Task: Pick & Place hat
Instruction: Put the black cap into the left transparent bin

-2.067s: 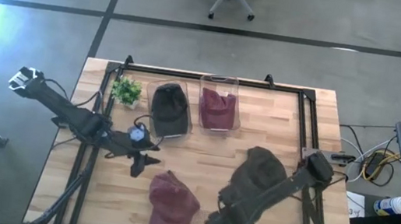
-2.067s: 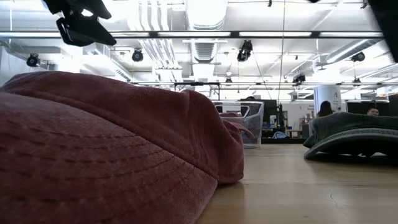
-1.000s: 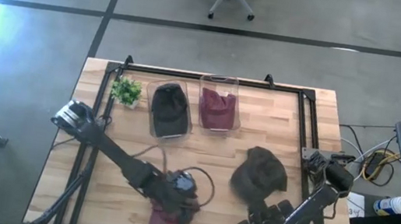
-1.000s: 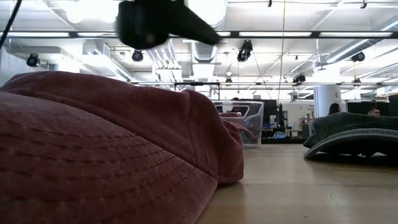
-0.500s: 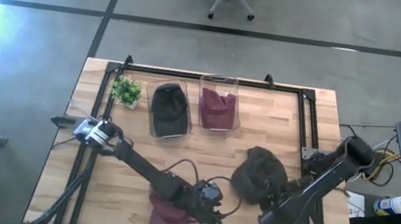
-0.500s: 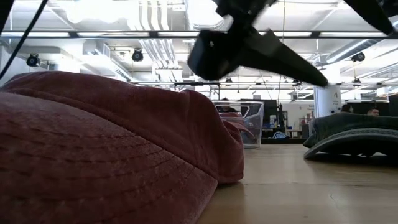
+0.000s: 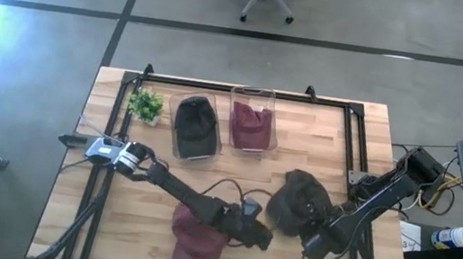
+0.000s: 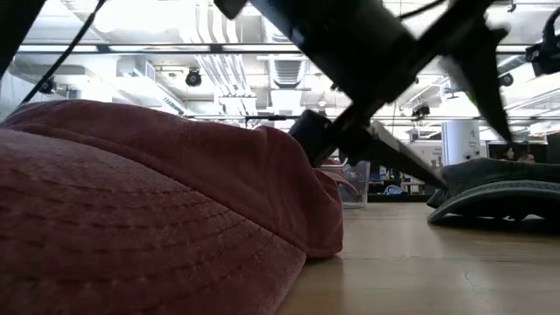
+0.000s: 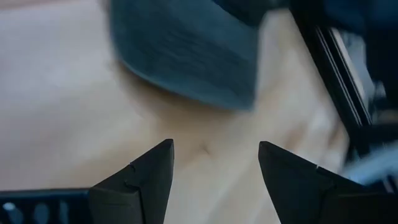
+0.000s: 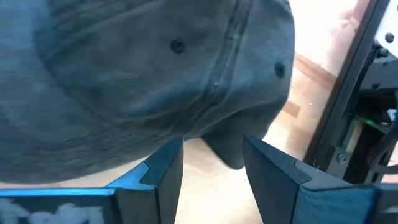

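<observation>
A dark grey-green cap point(image 7: 298, 202) lies on the wooden table right of centre, brim side on the wood; it also shows in the low view point(image 8: 499, 188). A maroon cap point(image 7: 197, 245) lies near the front edge and fills the low view's left point(image 8: 131, 201). My left gripper point(image 7: 263, 239) is open, low over the table between the two caps, and points at the dark cap's brim point(image 9: 186, 56). My right gripper point(image 7: 310, 245) is open at the dark cap's near right side, with the cap's crown point(image 10: 143, 68) close in front of its fingers. Neither gripper touches a cap.
Two clear bins stand at the far side, one with a black cap point(image 7: 196, 126) and one with a maroon cap point(image 7: 252, 125). A small green plant point(image 7: 146, 104) stands left of them. A black frame rail point(image 7: 357, 156) runs along the table's right side.
My left gripper has gone from over the bare wood beyond the maroon cap toward the table's right edge and down, ending near the dark cap. My right gripper has gone from the near edge toward the far edge, up to the dark cap's near side. Both caps have stayed put.
</observation>
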Robot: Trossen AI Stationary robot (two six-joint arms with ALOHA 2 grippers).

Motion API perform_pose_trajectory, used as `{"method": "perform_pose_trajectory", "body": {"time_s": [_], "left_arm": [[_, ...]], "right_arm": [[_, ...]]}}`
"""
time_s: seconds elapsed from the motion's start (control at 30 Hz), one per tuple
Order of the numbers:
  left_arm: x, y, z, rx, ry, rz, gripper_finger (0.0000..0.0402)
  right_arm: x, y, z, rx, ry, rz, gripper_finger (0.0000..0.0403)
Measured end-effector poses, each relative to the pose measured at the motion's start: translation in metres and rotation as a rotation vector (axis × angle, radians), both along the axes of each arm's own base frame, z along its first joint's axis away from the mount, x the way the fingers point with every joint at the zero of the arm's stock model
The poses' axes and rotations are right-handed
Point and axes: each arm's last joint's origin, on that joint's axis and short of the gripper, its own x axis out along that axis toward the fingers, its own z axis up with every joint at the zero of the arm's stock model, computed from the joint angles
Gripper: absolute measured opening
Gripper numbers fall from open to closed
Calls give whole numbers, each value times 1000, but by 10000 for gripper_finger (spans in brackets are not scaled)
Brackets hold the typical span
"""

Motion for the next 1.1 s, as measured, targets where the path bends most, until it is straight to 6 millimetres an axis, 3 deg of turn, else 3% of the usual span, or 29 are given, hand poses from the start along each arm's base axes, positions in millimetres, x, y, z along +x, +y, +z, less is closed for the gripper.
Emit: {"method": "perform_pose_trajectory", "body": {"time_s": [0.33,0.63,0.83,1.1], "left_arm": [[7,16,-3,-102,-30,142,229],[19,13,-38,-322,-126,333,229],[21,14,-37,-263,-243,506,229],[25,13,-31,-257,-268,509,229]], "right_arm": [[3,0,-19,84,-67,34,162],[12,9,-23,182,-137,173,162],[15,14,-21,215,-138,356,162],[-1,13,0,207,-153,434,162]]}}
